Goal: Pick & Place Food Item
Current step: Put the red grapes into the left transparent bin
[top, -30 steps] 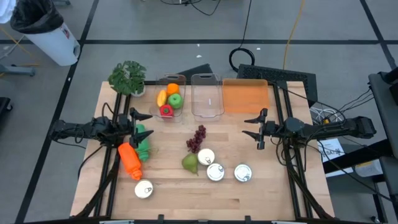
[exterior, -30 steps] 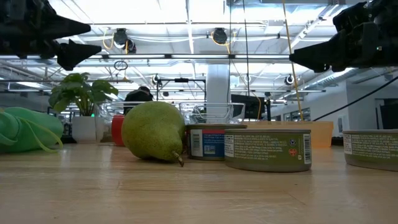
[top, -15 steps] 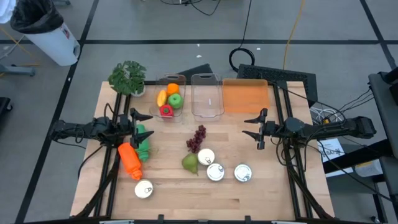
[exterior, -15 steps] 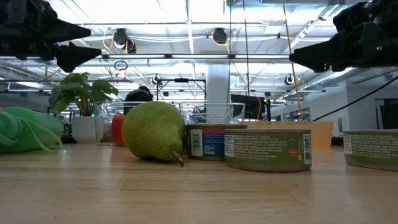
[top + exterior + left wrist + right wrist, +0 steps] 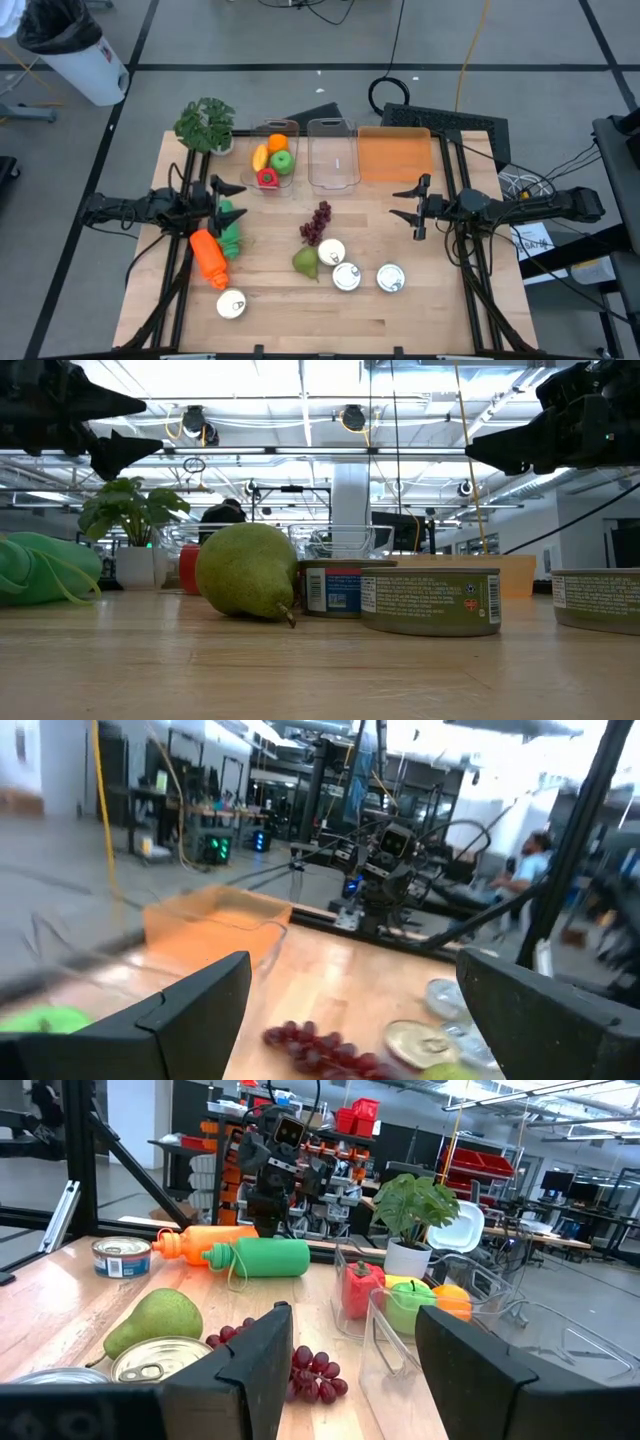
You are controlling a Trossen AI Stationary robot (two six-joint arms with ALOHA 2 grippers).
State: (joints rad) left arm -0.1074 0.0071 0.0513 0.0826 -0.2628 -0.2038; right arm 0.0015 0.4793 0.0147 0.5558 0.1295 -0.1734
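A green pear (image 5: 305, 262) lies on its side on the wooden table (image 5: 300, 320), with a bunch of dark grapes (image 5: 317, 222) just beyond it. A clear bin (image 5: 274, 160) at the back holds a red pepper, a green apple, an orange and a yellow fruit. My left gripper (image 5: 228, 198) hovers open above the green bottle (image 5: 231, 228) at the table's left, pointing level toward the right. My right gripper (image 5: 400, 204) hovers open at the table's right, pointing level toward the left. Neither has anything between its fingers.
Three cans (image 5: 346, 277) stand right of the pear and one more (image 5: 231, 304) at the near left. An orange bottle (image 5: 209, 257) lies by the green one. An empty clear bin (image 5: 333, 155), an orange bin (image 5: 394, 155) and a potted plant (image 5: 206, 124) line the far edge.
My left gripper has rolled a little about its own pointing line, staying in place and open. Nothing on the table has moved.
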